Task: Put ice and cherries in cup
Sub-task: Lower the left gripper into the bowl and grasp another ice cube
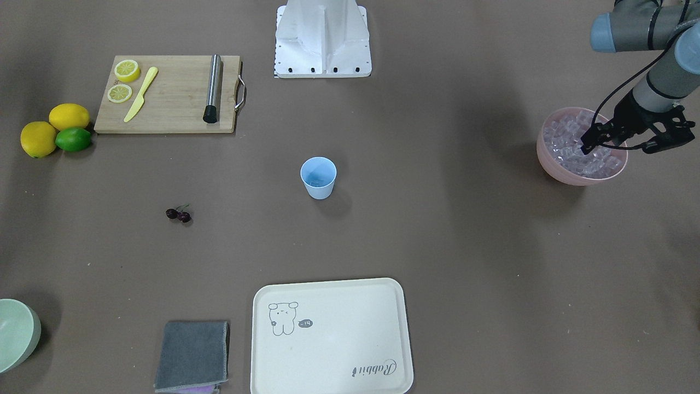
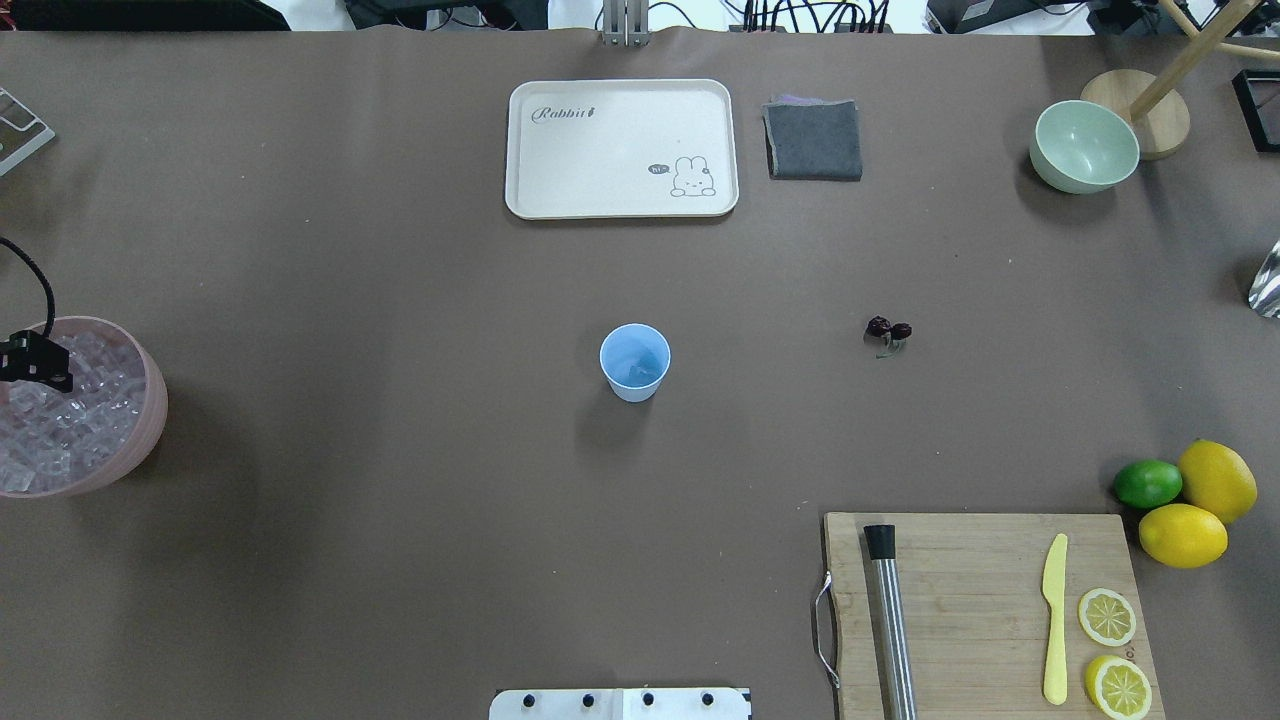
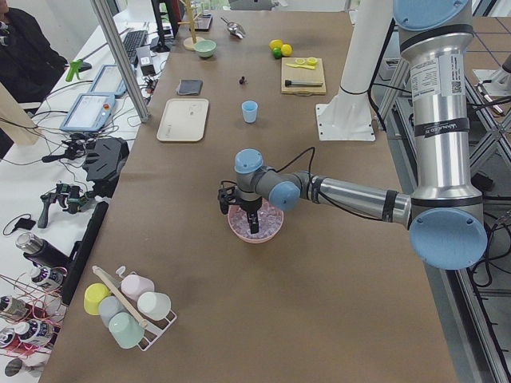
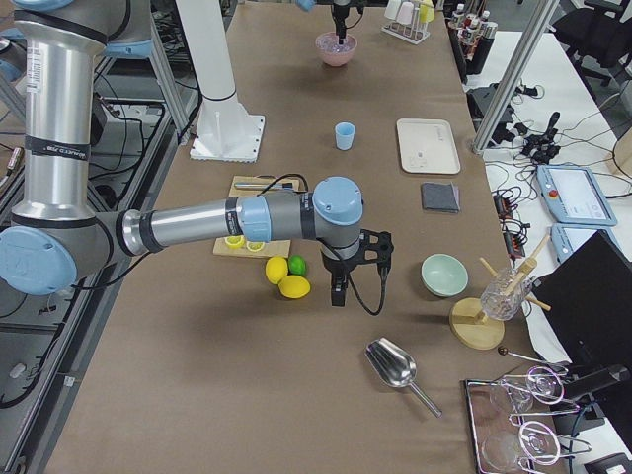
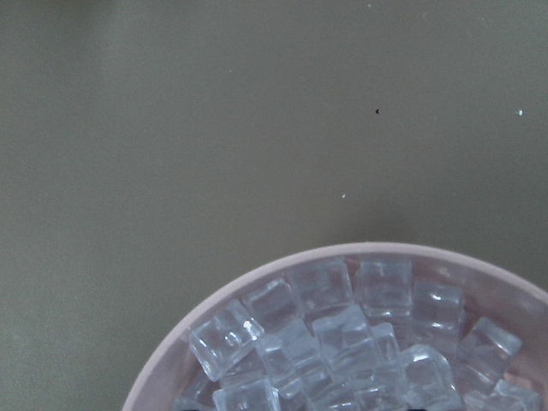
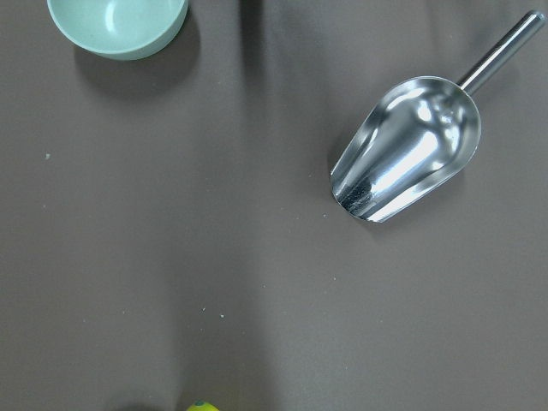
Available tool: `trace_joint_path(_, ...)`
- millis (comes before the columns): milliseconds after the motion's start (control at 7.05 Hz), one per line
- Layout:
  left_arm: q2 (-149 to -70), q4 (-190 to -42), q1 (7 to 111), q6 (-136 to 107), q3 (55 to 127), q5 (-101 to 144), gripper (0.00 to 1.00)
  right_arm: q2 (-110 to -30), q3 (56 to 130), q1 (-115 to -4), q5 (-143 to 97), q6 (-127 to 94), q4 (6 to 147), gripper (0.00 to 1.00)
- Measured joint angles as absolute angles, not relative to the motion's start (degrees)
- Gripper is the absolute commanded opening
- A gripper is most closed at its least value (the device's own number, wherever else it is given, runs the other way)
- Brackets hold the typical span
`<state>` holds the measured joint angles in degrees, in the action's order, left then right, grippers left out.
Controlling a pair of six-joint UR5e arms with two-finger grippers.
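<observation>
The step in hand looks like picking ice (image 5: 325,342) out of the pink bowl (image 1: 574,178) with the left claw (image 1: 590,143). To do it well, the claw should settle on one cube near the top of the heap and close squarely on two flat faces so the slick cube does not squirt out. It should then lift straight up before travelling, clear of the rim so the bowl is not dragged or tipped. The cup (image 1: 318,178) stands upright in the middle of the tabletop (image 1: 437,246), well apart from the bowl. The carry is therefore long, and it should end right over the cup's mouth, low enough that the cube neither bounces out nor knocks the light cup over. Whether the cup already holds any ice I cannot tell. The cherries (image 1: 178,214) lie on the tabletop on the cup's other side. The left claw's tips reach down among the cubes, but it is wide open and grips no cube. The right claw (image 4: 338,294) hangs above the tabletop near a metal scoop (image 6: 407,145), and it is wide open too.
</observation>
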<state>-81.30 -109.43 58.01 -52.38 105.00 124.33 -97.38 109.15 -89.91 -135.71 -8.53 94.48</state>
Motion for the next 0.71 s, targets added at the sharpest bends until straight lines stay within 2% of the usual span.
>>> trace_joint_path(426,-82.06,-109.42,57.95,-52.14,103.56,124.35,0.85,-97.38,109.18,-89.91,-135.70,-8.53,94.48,1.00)
trace_joint_path(568,-82.73,-109.44,57.93,-52.00,102.79,124.29,0.81,-97.44,109.13,-89.91,-135.70,-8.53,94.48,1.00)
trace_joint_path(710,-83.04,-109.46,57.94,-51.33,102.20,124.17,0.73,-97.54,109.09,-89.91,-135.70,-8.53,94.48,1.00)
